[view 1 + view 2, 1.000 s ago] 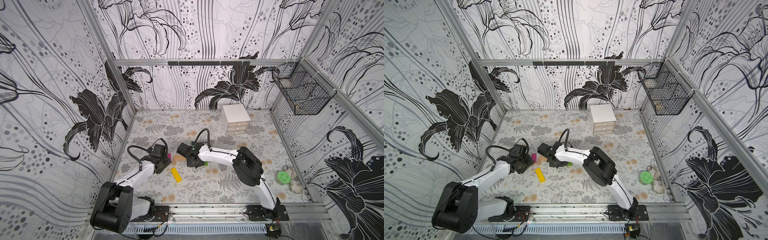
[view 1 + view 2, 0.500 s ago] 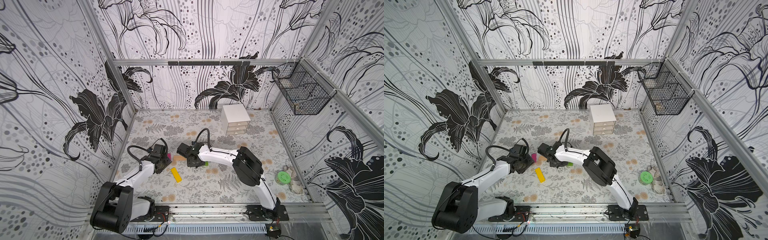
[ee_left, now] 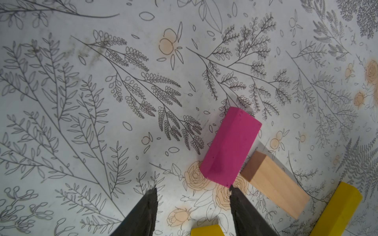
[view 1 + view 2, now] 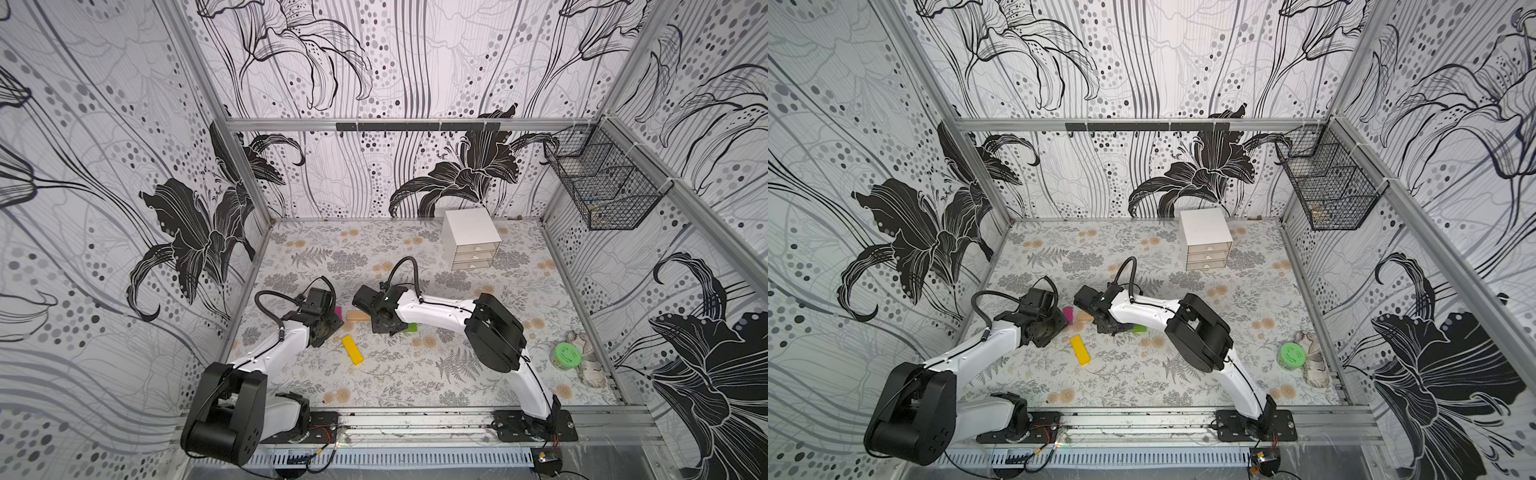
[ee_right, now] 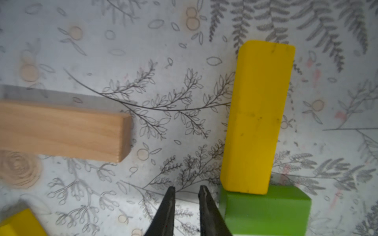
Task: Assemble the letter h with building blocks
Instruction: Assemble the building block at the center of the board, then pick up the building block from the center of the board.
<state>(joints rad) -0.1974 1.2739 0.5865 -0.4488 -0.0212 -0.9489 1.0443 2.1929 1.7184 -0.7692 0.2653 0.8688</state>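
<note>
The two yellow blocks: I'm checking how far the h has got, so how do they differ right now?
The joined yellow block has one end against the green block; the loose yellow block touches nothing. The joined one is hidden by the right arm in both top views; the loose one lies in the open, slanted. Both are long, same yellow, flat on the table.

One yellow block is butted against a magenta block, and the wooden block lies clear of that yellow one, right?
No, that yellow block butts against a green block, not magenta; the right wrist view shows it. The wooden block does lie clear.
</note>
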